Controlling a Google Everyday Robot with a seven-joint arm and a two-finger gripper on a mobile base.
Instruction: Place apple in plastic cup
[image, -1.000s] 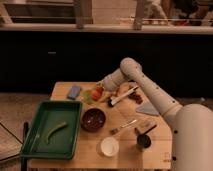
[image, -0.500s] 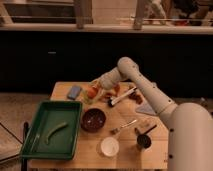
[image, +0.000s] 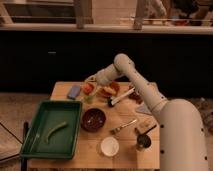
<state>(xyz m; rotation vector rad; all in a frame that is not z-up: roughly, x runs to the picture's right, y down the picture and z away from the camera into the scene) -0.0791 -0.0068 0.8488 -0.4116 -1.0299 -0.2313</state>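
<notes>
The apple (image: 88, 88) is a small red-orange fruit at the back left of the wooden table (image: 125, 112). My gripper (image: 91, 84) reaches in from the right, comes down on the apple from above and is starting to open. The plastic cup (image: 90, 99), pale green and translucent, stands right below and in front of the apple, partly hidden by it. I cannot tell whether the apple touches the cup's rim.
An orange dish with yellow food (image: 107, 91) sits right of the apple. A blue object (image: 74, 91), a green tray (image: 52, 129), a dark red-brown bowl (image: 93, 119), a white cup (image: 109, 146), a dark metal cup (image: 143, 142) and a black-handled tool (image: 121, 97) also lie about.
My gripper has moved left across the back of the table with the apple, from beside the orange dish to above the pale green cup.
</notes>
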